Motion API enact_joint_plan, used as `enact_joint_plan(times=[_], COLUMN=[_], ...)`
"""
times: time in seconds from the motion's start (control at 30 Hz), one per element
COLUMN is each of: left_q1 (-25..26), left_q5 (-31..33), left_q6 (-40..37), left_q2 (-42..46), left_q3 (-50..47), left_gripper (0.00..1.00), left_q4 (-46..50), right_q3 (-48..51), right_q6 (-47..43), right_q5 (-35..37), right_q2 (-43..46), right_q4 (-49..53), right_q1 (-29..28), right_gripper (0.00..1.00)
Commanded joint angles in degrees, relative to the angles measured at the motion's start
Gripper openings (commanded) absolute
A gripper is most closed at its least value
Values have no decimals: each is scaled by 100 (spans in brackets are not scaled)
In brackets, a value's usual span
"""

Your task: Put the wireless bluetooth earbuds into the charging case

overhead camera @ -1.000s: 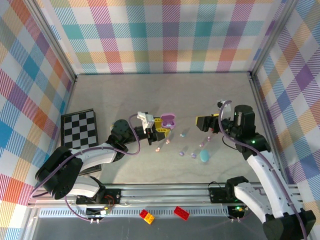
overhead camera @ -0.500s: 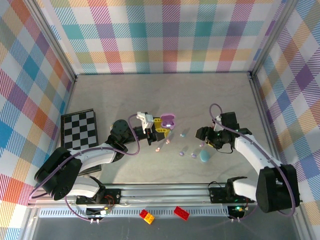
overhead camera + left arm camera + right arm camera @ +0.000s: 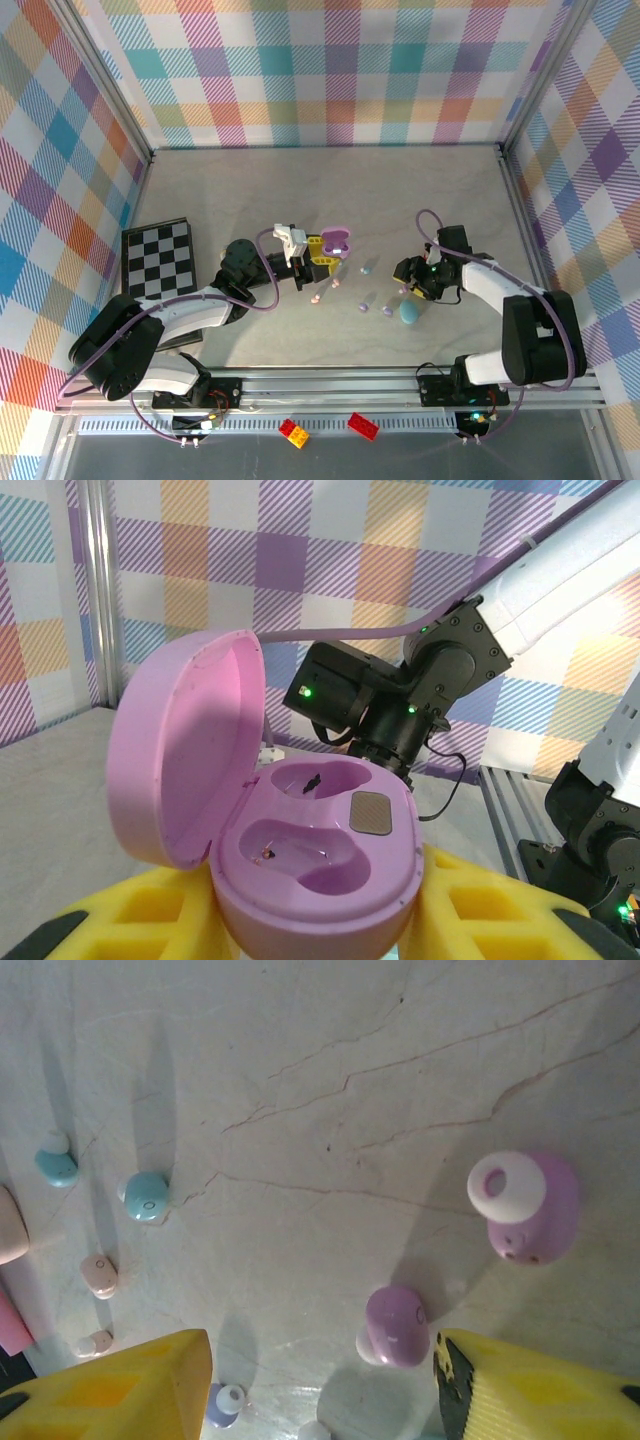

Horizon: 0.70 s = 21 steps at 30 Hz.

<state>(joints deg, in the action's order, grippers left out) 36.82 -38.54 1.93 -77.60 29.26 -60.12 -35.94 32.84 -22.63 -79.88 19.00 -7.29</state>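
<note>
The pink-purple charging case (image 3: 330, 850) is open, lid tipped to the back, both sockets empty. My left gripper (image 3: 320, 935) is shut on it, yellow pads on either side; from above, the case (image 3: 337, 240) sits at my left gripper (image 3: 320, 258). Several earbuds lie loose on the table. My right gripper (image 3: 320, 1390) is open and low over them, with a purple earbud (image 3: 395, 1325) between its yellow fingers (image 3: 130, 1380), close to the right one and touching neither. A second purple earbud (image 3: 525, 1205) lies further off. Teal earbuds (image 3: 147, 1197) and pink earbuds (image 3: 100, 1275) lie left.
A shut teal case (image 3: 410, 313) lies just in front of my right gripper (image 3: 408, 280). A checkerboard (image 3: 160, 255) sits at the left. Two toy bricks (image 3: 293, 432) rest on the front rail. Metal posts and plaid walls enclose the table.
My right arm has swung down and nearer, lowering its gripper over the earbuds, and its jaws have narrowed. The left arm and the case have stayed still.
</note>
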Motion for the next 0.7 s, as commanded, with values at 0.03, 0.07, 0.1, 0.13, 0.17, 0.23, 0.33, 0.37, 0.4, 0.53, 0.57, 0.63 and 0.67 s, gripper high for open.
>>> enact_joint_plan(times=[0.03, 0.07, 0.1, 0.13, 0.17, 0.23, 0.33, 0.37, 0.4, 0.53, 0.57, 0.63, 0.67], left_q1=[-52, -52, -56, -52, -52, -52, -52, -52, -52, -52, -52, -52, -52], left_q5=[-212, -252, -273, -289, -289, -309, -324, -335, -346, -371, -373, -377, -380], left_q6=[-29, -23, -17, -14, -19, -50, -59, -61, -60, -45, -38, -31, -30], left_q2=[174, 191, 206, 218, 234, 261, 259, 254, 254, 254, 263, 279, 294], left_q3=[-22, 15, 34, 45, 54, 70, 86, 80, 79, 63, 63, 63, 54], left_gripper=[38, 38, 38, 38, 38, 38, 38, 38, 38, 38, 38, 38, 38], left_q4=[-175, -142, -124, -116, -98, -55, -40, -35, -35, -53, -60, -59, -53], right_q3=[-9, -8, -7, -8, 7, 51, 100, 113, 127, 169, 177, 179, 189], right_q6=[87, 81, 59, 27, 9, 3, 39, 54, 56, 85, 95, 118, 150], right_q5=[-154, -198, -242, -280, -285, -301, -378, -398, -404, -398, -384, -407, -430], right_q2=[-224, -262, -297, -329, -356, -379, -371, -356, -346, -339, -360, -417, -436], right_q4=[-301, -323, -327, -313, -305, -322, -356, -377, -378, -410, -411, -462, -507], right_q1=[39, 41, 36, 36, 35, 35, 35, 35, 36, 35, 35, 35, 37], right_gripper=[59, 59, 59, 59, 59, 58, 56, 55, 54, 50, 50, 48, 47])
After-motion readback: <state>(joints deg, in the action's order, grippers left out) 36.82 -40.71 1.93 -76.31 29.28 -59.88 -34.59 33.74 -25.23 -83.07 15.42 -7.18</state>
